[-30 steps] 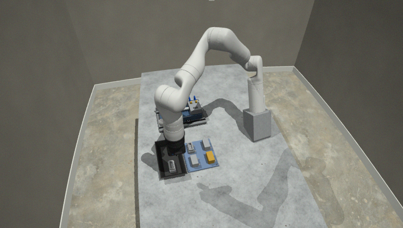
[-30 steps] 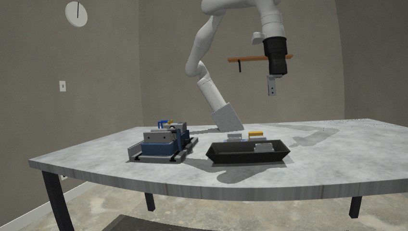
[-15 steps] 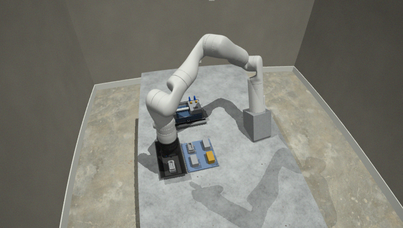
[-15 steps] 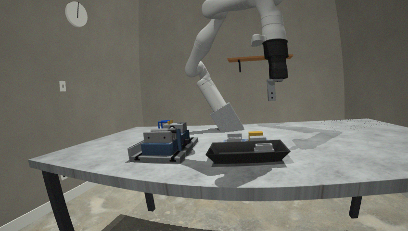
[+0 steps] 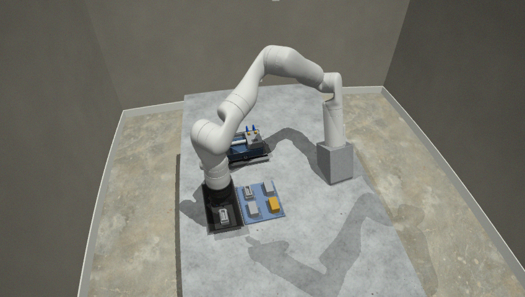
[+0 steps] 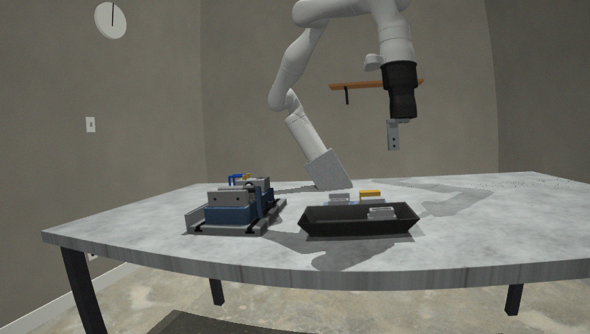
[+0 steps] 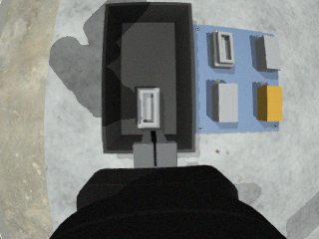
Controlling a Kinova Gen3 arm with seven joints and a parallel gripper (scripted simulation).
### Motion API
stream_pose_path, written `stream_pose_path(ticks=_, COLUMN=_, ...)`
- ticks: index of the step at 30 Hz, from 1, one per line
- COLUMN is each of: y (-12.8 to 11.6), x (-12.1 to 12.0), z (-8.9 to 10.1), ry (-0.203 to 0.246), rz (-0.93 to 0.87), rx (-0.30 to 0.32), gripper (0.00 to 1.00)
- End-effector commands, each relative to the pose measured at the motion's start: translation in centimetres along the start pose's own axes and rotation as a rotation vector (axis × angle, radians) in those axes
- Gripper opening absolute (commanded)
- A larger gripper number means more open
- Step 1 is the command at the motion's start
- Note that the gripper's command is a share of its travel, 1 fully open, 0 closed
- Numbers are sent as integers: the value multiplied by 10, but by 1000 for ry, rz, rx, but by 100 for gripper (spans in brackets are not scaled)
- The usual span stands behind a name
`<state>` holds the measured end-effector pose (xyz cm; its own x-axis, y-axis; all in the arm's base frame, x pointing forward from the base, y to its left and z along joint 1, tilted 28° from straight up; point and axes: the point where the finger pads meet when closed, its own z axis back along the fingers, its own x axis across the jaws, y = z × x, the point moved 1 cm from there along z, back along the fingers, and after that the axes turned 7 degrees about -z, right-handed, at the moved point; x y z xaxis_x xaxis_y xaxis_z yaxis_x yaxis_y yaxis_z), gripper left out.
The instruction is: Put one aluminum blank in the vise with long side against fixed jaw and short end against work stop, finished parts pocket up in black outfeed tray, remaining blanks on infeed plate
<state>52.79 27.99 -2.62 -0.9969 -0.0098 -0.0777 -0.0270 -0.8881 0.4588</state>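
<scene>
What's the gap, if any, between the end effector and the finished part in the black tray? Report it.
Apart. The exterior view shows the shut end effector hanging well above the black tray, with bare wall between its fingertips and the finished part lying in the tray.

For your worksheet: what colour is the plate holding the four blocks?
Light blue plate, clearest in the wrist view.
</scene>
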Motion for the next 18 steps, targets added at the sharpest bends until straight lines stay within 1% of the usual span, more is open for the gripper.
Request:
stream_pose_path(ticks=1, y=0, x=0, z=-4, ry=-1, rz=0, rx=1, gripper=0)
stream_pose_path(ticks=5, y=0, x=0, z=-11, ry=-1, rz=0, rx=1, gripper=0)
stream_pose_path(ticks=7, y=0, x=0, z=-11, ry=-1, rz=0, rx=1, gripper=0)
stream_pose_path(ticks=18, y=0, x=0, z=-32, ry=-1, rz=0, rx=1, gripper=0)
